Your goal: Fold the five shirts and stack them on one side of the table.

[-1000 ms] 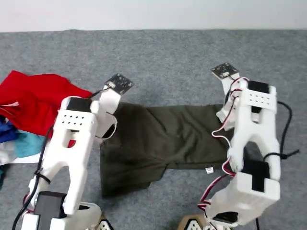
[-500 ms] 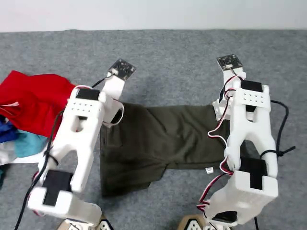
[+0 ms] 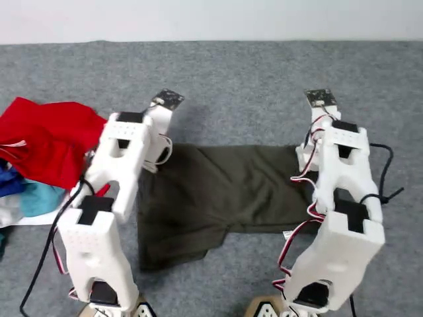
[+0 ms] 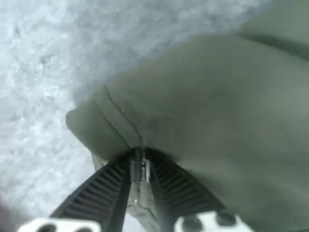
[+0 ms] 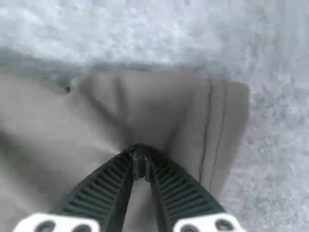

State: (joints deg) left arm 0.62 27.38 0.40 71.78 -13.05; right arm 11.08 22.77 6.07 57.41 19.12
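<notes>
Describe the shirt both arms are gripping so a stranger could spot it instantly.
On the grey table, look in the middle, between the two white arms. The dark olive shirt lies spread there, its far edge pinched by the left tool and right tool. Its neighbour, the red shirt, lies crumpled at the side.

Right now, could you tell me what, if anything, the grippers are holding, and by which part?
Both hold the olive shirt: the left gripper pinches a stitched hem corner, the right gripper pinches fabric beside the hem at the opposite end.
</notes>
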